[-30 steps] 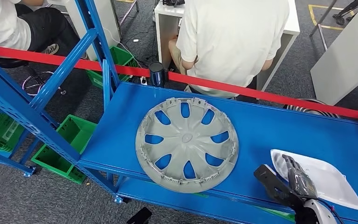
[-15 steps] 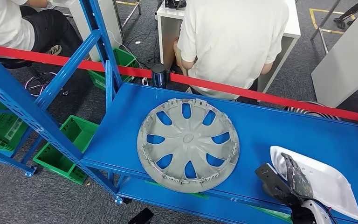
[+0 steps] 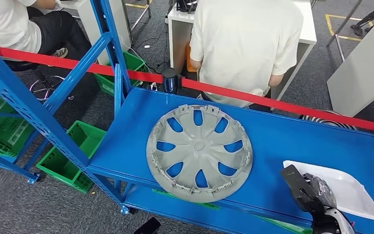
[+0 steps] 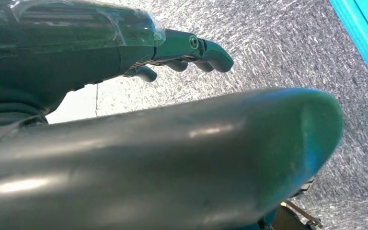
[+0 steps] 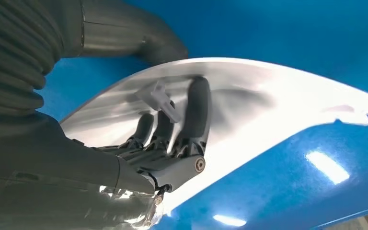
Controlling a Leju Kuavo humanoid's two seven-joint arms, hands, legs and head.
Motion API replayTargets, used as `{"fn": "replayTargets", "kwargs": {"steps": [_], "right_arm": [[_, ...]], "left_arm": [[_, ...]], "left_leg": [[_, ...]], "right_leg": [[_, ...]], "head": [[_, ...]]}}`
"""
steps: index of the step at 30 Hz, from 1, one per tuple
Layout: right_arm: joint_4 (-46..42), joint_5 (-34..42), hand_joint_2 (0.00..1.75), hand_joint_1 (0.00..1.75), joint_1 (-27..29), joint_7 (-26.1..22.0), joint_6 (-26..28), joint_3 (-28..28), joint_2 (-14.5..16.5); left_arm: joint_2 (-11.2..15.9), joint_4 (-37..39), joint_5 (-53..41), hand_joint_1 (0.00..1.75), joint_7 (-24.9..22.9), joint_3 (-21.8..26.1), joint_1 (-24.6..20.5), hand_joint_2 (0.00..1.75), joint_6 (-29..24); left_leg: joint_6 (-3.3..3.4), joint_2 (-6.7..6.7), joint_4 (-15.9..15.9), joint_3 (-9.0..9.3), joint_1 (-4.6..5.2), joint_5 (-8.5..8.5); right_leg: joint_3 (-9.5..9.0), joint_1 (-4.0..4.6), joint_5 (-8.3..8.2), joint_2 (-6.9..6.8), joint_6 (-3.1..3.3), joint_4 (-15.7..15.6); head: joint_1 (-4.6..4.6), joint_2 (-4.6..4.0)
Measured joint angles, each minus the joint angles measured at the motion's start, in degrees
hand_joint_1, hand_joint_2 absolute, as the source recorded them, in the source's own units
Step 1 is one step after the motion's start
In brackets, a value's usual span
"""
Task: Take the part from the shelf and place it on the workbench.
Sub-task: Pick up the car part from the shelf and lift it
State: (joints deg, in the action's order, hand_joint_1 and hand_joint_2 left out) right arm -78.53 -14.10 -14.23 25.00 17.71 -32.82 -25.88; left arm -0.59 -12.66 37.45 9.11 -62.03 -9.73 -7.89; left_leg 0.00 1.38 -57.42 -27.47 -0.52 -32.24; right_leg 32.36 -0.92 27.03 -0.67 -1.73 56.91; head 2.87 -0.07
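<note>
So we judge the task barely begun: our right hand has its fingers laid on the white part, thumb beyond its edge, at lower right of the blue shelf. Lifting and carrying remain. Our left hand hangs with fingers loosely apart, holding nothing.

No legible text or labels
</note>
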Motion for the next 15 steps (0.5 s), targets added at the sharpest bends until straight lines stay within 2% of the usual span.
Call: {"fn": "replayTargets", "kwargs": {"steps": [3, 10, 13, 15], "right_arm": [[0.0, 1.7, 1.75, 1.75, -0.2, 0.5, -0.4, 0.5, 0.0], [-0.3, 4.1, 1.75, 1.75, -1.3, 5.9, -2.4, 0.9, -0.6], [-0.6, 2.7, 1.75, 1.75, -0.9, 5.3, -1.3, 0.9, -0.8], [-0.7, 0.6, 1.75, 1.75, -0.3, 1.8, 1.9, 0.8, -0.8]], "left_arm": [[0.0, 0.0, -0.1, 0.0, -0.1, 0.0, 0.0, 0.0, 0.0], [0.0, 0.0, -0.3, 0.0, -0.3, 0.0, -0.3, 0.0, 0.1], [0.1, 0.0, 0.0, 0.0, 0.1, 0.0, -0.5, 0.0, 0.0], [0.1, 0.0, 0.1, 0.0, 1.3, 0.0, -0.6, 0.0, -0.5]], "left_leg": [[0.01, 0.03, 0.0, 0.2, -0.01, -0.06], [0.1, 0.35, 0.0, 1.37, -0.05, -0.52], [0.17, 0.35, 0.0, 1.49, -0.04, -0.63], [0.17, 0.22, 0.0, 1.42, -0.02, -0.64]], "right_leg": [[-0.2, 0.01, 0.04, -0.04, 0.05, 0.0], [-1.49, 0.07, 0.76, -0.28, 0.2, -0.1], [-1.73, 0.04, 0.89, -0.34, 0.17, -0.1], [-1.71, 0.01, 0.83, -0.34, 0.12, -0.1]], "head": [[0.01, 0.0], [-0.01, 0.0], [-0.02, 0.0], [-0.03, 0.0]]}}
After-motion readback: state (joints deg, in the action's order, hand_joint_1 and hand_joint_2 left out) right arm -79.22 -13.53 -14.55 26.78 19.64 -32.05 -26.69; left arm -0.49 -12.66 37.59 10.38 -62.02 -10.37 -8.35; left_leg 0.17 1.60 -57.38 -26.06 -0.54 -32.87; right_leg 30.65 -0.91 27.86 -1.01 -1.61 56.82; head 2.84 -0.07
